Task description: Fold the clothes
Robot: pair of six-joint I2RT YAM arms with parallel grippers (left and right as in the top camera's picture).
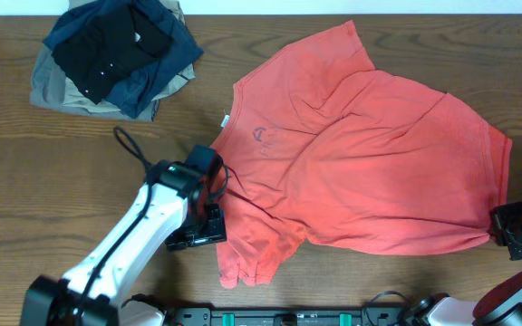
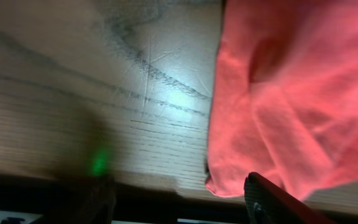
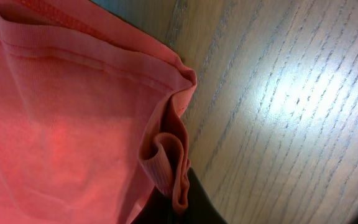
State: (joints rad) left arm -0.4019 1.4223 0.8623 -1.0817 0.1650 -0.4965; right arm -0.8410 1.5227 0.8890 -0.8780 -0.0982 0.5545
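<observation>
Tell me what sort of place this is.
Likely a robotics lab bench set up for laundry folding: a wood-grain table, a robot arm reaching onto it, a coral-red T-shirt spread out, and a pile of other garments in one corner.

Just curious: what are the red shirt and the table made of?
The shirt: soft matte knit, probably cotton; fine weave, stitched hem, limp folds. The table: wood or wood-look laminate, semi-gloss; dark grain lines, bright light reflection.
</observation>
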